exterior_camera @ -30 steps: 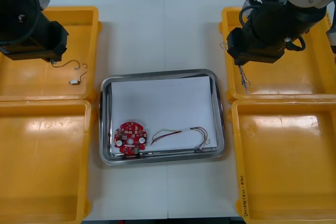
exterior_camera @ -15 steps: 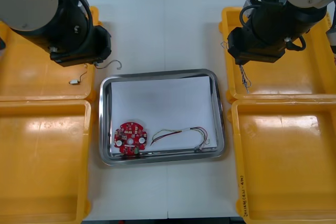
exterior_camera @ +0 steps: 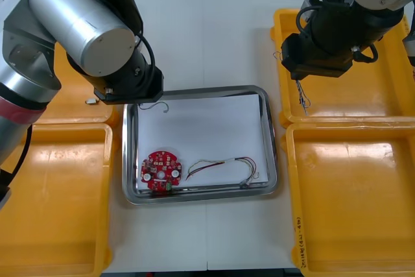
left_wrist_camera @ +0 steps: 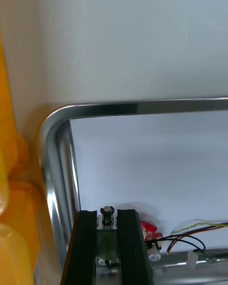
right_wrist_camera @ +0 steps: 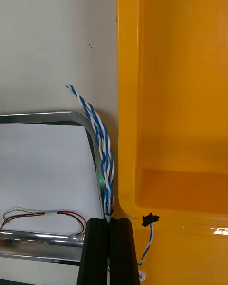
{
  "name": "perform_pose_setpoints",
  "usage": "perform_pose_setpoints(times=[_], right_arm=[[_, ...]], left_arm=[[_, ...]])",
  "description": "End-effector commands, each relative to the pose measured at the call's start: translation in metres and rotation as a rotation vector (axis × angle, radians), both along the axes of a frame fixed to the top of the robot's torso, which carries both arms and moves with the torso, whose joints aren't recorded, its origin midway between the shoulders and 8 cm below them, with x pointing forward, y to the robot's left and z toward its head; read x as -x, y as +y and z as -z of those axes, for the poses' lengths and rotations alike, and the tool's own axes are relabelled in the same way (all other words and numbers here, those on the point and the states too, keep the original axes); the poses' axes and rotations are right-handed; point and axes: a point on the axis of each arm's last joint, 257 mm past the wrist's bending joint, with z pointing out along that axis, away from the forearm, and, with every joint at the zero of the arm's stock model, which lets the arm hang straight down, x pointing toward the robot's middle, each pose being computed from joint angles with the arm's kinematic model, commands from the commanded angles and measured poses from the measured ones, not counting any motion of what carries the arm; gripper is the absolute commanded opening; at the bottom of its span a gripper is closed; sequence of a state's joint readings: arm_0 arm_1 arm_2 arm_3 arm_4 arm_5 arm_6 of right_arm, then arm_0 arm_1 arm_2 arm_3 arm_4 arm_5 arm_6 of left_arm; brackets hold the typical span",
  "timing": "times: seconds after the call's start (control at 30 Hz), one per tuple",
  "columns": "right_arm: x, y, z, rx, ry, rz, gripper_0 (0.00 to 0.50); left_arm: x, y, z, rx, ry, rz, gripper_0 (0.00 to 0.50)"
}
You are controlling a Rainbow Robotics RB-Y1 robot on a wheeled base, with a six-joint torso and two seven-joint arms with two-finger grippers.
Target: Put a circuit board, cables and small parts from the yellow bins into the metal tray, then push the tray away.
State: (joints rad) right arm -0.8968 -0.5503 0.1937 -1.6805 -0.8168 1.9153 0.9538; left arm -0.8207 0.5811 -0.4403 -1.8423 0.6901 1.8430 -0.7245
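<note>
Centrally, tray (exterior_camera: 128, 160) on light table (exterior_camera: 207, 37); left hand (left_wrist_camera: 108, 214) above, right hand (right_wrist_camera: 109, 221) by bin (exterior_camera: 363, 95).

Overhead plus close wrists; common tray (exterior_camera: 194, 90)

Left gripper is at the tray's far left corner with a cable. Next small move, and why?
Probably open the left gripper and drop it: the thin cable hangs over the white inside of the metal tray. The right gripper hovers beside the tray.
</note>
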Motion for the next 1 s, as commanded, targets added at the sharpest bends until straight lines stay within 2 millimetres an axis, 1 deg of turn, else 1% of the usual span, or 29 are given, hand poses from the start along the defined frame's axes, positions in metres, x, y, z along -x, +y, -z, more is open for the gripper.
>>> perform_pose_setpoints(times=[0.03, 0.17, 0.43, 0.5, 0.7, 1.0], right_arm=[[-0.004, 0.012, -0.022, 0.016, -0.06, -0.033, 0.0], [-0.005, 0.012, -0.022, 0.019, -0.061, -0.031, 0.0], [-0.005, 0.011, -0.022, 0.02, -0.063, -0.027, 0.0], [-0.005, 0.01, -0.022, 0.023, -0.063, -0.028, 0.0], [-0.005, 0.01, -0.022, 0.023, -0.062, -0.037, 0.0], [-0.004, 0.012, -0.022, 0.022, -0.062, -0.052, 0.0]], left_arm=[[-0.006, -0.024, 0.017, 0.025, -0.007, 0.017, 0.0], [-0.012, -0.032, 0.03, 0.044, 0.006, 0.017, 0.0], [-0.016, -0.036, 0.057, 0.043, 0.027, 0.021, 0.0], [-0.016, -0.035, 0.065, 0.038, 0.034, 0.019, 0.0], [-0.009, -0.03, 0.081, 0.019, 0.054, 0.017, 0.0], [-0.007, -0.02, 0.097, 0.001, 0.042, 0.005, 0.0]])
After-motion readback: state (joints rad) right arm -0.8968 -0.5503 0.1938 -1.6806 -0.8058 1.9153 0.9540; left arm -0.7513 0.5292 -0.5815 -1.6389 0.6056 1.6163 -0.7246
